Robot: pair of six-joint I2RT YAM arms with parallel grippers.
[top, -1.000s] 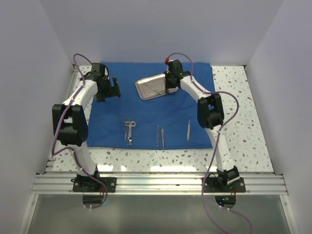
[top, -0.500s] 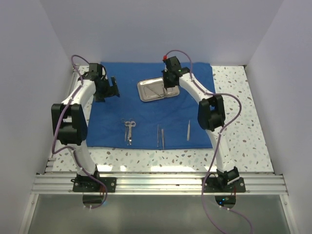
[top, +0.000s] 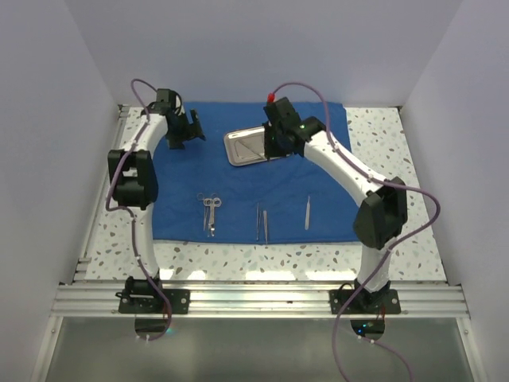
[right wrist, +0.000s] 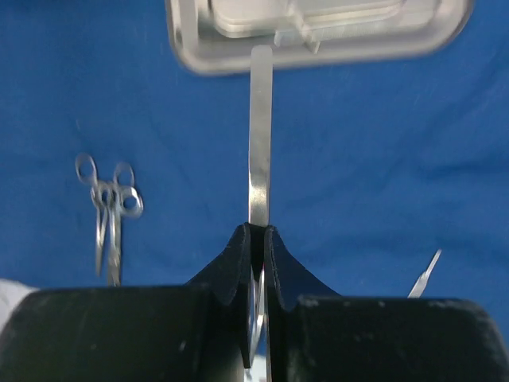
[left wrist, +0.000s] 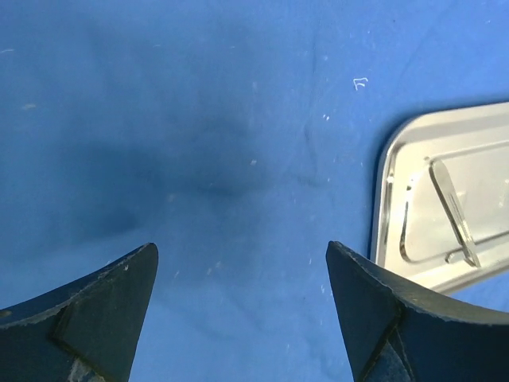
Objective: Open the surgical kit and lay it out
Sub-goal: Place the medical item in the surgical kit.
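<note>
The blue drape lies spread flat across the middle of the top view, with ring-handled forceps and tweezers lined up near its lower edge. The steel tray sits upper centre with one instrument inside. The right gripper pinches a flat steel strip at the tray's edge, and the left gripper hangs open at upper left. Mostly laid out, I judge. No writing is legible
</note>
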